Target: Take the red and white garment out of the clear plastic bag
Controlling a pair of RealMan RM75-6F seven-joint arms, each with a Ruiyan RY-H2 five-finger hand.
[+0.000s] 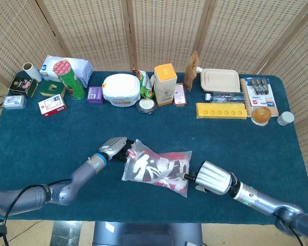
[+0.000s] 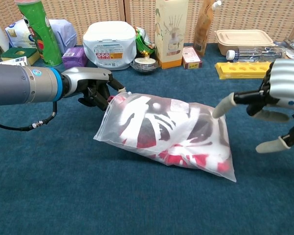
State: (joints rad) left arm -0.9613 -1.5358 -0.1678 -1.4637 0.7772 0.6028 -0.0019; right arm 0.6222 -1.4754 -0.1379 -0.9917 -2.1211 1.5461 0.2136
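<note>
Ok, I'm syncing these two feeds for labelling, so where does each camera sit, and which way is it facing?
Head view: sits high above the near table edge, looking down and forward across the table to the wicker screen; both arms show, the left hand gripping the clear plastic bag.
Chest view: sits at chest height, well above the tabletop, looking forward and down at it; the left forearm and right hand show.
Shared: both hands, the bag with the red and white garment, and the back row of boxes.
</note>
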